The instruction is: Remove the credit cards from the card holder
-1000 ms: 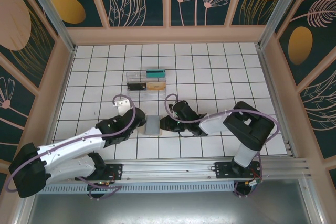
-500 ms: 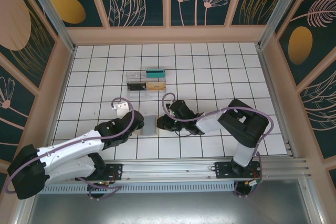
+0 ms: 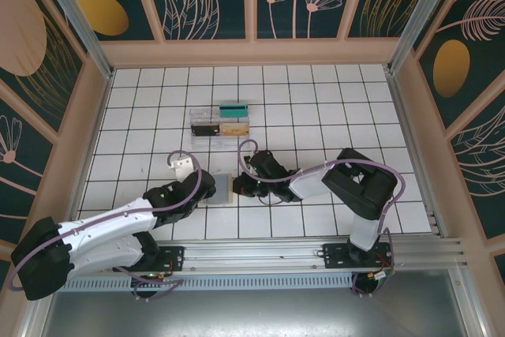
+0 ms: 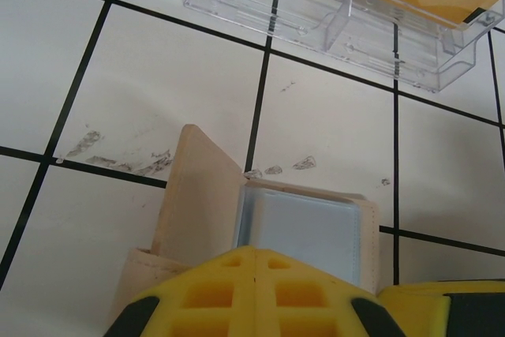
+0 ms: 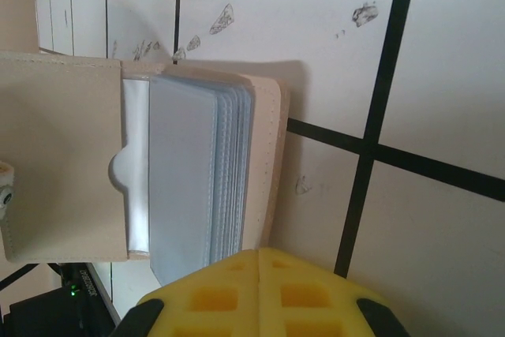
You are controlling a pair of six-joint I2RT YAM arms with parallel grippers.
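Note:
The card holder (image 3: 223, 188) lies open on the tiled floor between my two grippers. In the left wrist view its tan flap (image 4: 197, 195) stands up beside the grey-blue pockets (image 4: 304, 226). My left gripper (image 3: 208, 187) is shut, its yellow tips (image 4: 254, 252) over the holder's near edge. My right gripper (image 3: 237, 187) is shut too, tips (image 5: 259, 253) at the edge of the pocket stack (image 5: 189, 179). The left jaws seem to pinch the holder's tan flap. The credit cards sit in a clear tray: teal (image 3: 233, 107), black (image 3: 205, 128), tan-gold (image 3: 233, 127).
The clear compartment tray (image 3: 220, 122) stands about two tiles beyond the holder, and its front wall (image 4: 316, 25) shows in the left wrist view. Wooden walls ring the tiled floor. Open tiles lie to the far left and far right.
My right gripper has slid left up to the holder and its jaws have closed. The left gripper has drawn slightly back and down; the holder sits a little further left.

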